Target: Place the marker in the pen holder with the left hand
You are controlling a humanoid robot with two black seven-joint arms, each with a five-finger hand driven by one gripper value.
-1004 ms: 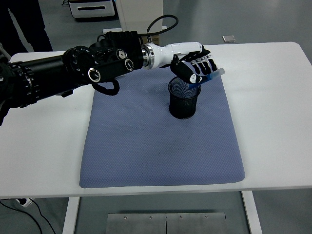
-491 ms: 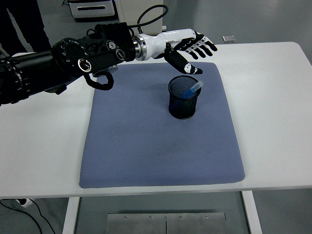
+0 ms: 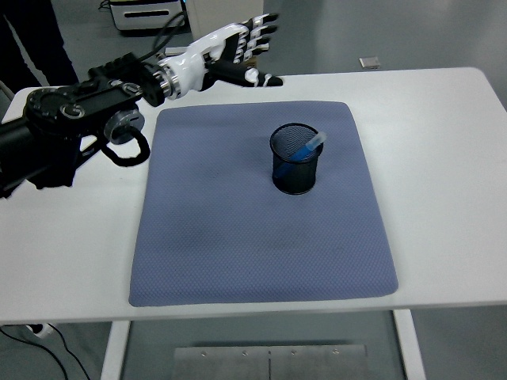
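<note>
A black mesh pen holder [image 3: 295, 161] stands upright on the blue-grey mat [image 3: 253, 229], toward its far right part. A blue marker [image 3: 306, 146] leans inside the holder, its pale cap end resting on the right rim. My left hand [image 3: 249, 47] is raised over the table's far edge, up and left of the holder, with its fingers [image 3: 260, 30] spread and nothing in them. Its black arm [image 3: 71, 119] reaches in from the left edge. The right arm is out of sight.
The mat lies on a white table [image 3: 444, 142]. A small grey object [image 3: 370, 62] sits at the far edge, right of centre. A white cabinet on wheels [image 3: 146, 12] and a person's dark legs [image 3: 32, 39] stand beyond the table at the top left.
One second ago my left hand held the marker over the holder. It let go, the marker dropped in, and the hand has pulled back up and left, away from the holder.
</note>
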